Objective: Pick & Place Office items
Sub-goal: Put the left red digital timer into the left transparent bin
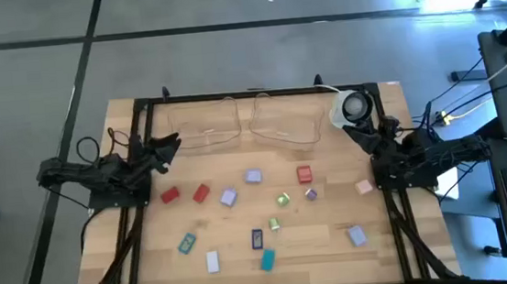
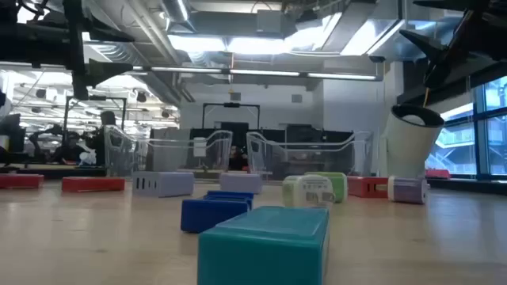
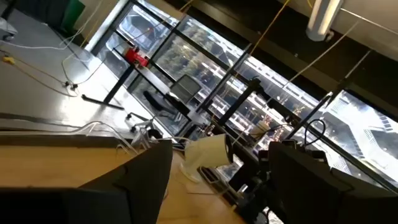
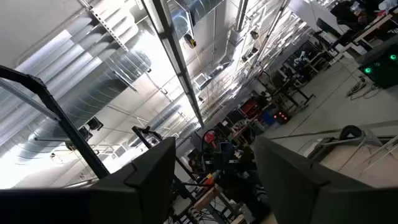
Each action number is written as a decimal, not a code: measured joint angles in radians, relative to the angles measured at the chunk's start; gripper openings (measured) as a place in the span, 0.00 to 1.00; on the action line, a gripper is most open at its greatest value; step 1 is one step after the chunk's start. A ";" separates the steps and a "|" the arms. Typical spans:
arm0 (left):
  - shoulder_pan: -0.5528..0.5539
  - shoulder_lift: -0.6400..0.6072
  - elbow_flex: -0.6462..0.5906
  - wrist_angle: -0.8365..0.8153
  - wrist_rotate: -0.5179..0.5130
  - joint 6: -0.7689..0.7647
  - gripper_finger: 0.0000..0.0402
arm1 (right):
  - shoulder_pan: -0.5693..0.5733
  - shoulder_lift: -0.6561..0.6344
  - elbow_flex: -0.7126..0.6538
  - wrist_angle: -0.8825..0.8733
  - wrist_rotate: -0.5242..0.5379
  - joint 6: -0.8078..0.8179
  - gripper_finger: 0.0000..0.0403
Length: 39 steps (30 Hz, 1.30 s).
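Observation:
Several tiny office items lie flat on the wooden table (image 1: 153, 261): two red ones (image 1: 169, 195) (image 1: 201, 193), lilac ones (image 1: 253, 175) (image 1: 229, 197), a third red one (image 1: 304, 174), a green one (image 1: 283, 199), a pink one (image 1: 363, 187), a teal one (image 1: 268, 260), a dark blue one (image 1: 257, 239) and a white one (image 1: 212, 260). In the low view the teal piece (image 2: 265, 241) is nearest, with the dark blue one (image 2: 215, 212) behind it. My left gripper (image 1: 172, 142) waits at the table's left side, open and empty (image 3: 217, 186). My right gripper (image 1: 349, 132) waits at the right side, open and empty (image 4: 214, 186).
Two clear plastic trays (image 1: 206, 128) (image 1: 284, 121) stand side by side at the table's far edge. A tapered white object with a black rim stands at the far right, close to my right gripper. A black frame (image 1: 258, 92) runs around the table.

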<state>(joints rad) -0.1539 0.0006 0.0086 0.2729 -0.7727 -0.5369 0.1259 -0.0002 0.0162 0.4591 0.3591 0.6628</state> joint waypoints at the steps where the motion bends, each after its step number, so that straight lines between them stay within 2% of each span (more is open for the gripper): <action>1: 0.000 0.000 0.000 0.000 -0.008 0.000 0.65 | 0.000 0.000 0.000 0.000 0.000 0.000 0.55; 5: 0.000 0.000 0.000 0.000 -0.103 0.000 0.65 | 0.000 0.000 0.000 0.001 0.010 0.000 0.55; 12: 0.000 0.000 0.000 0.000 -0.239 -0.001 0.65 | 0.000 0.000 0.000 -0.007 0.120 -0.008 0.55; 16: 0.000 0.000 0.000 0.000 -0.236 -0.008 0.65 | 0.000 0.000 0.000 -0.007 0.150 -0.085 0.55; 23: 0.000 0.000 0.000 0.017 -0.189 -0.026 0.65 | 0.000 0.000 0.000 -0.059 0.132 -0.205 0.55; 27: 0.000 0.000 0.000 0.023 -0.132 -0.026 0.65 | 0.000 0.000 0.000 -0.169 0.161 -0.194 0.55; 30: 0.000 0.002 0.000 0.045 -0.095 -0.026 0.65 | 0.000 0.000 0.000 -0.229 0.182 -0.117 0.55; 39: 0.000 0.049 0.014 0.062 -0.093 -0.026 0.65 | 0.000 0.000 0.025 -0.246 0.203 -0.095 0.55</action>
<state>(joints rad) -0.1539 0.0498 0.0222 0.3349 -0.8652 -0.5626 0.1259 -0.0002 0.0416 0.2127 0.5619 0.5682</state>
